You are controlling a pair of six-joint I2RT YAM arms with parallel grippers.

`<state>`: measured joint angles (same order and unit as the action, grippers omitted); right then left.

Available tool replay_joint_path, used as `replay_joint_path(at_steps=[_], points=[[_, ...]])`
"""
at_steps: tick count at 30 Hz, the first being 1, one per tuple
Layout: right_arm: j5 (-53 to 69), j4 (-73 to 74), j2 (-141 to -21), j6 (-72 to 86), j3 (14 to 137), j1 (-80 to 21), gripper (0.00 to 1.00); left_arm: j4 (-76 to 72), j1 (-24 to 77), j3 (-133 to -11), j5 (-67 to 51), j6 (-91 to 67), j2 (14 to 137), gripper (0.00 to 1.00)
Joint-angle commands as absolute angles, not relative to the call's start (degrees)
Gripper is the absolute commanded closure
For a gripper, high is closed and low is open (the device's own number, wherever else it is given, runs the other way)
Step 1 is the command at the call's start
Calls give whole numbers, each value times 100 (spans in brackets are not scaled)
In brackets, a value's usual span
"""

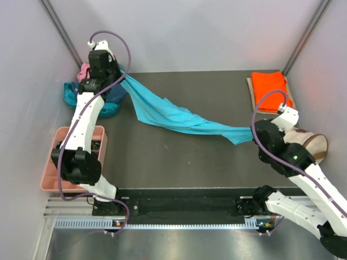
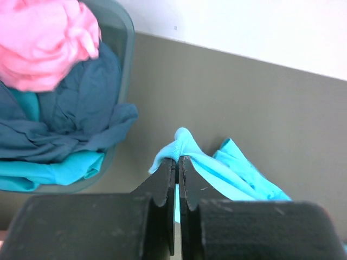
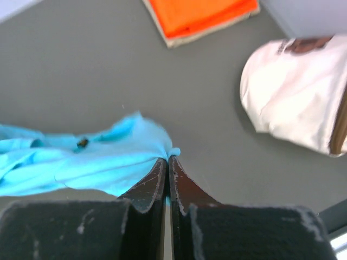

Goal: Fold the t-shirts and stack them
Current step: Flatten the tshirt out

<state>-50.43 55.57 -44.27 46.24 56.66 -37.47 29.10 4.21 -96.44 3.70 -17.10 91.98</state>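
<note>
A bright turquoise t-shirt [image 1: 173,115] hangs stretched between my two grippers across the middle of the table. My left gripper [image 1: 120,77] is shut on its far left end, which shows in the left wrist view [image 2: 184,143]. My right gripper [image 1: 252,131] is shut on its right end [image 3: 108,157]. A folded orange t-shirt [image 1: 269,91] lies at the far right and shows in the right wrist view [image 3: 203,13]. Pink [image 2: 46,43], navy [image 2: 81,108] and teal [image 2: 38,170] shirts are piled in a teal basket [image 1: 111,111] at the far left.
A cream canvas bag with a brown strap [image 1: 309,143] lies at the right edge, close to my right arm, and shows in the right wrist view [image 3: 295,97]. A pink tray [image 1: 51,176] stands at the near left. Grey walls close in the table.
</note>
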Motion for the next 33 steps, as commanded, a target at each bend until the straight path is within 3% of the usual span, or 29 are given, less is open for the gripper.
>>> replay_joint_path(at_steps=[1,15,26,33], points=[[-5607,5475,-4263,3964,6318,-3647,100,3155,396,-10213,527,-1503,8675,100],[-5897,5168,-3859,3059,7110,-3647,100,3744,396,-10714,721,-1274,7646,100],[-6029,4800,-3893,2953,6777,-3630,100,3560,396,-10652,562,-1336,8129,100],[-5214,3236,-5094,2593,6416,-2912,100,2936,396,-10862,159,-1590,9296,100]])
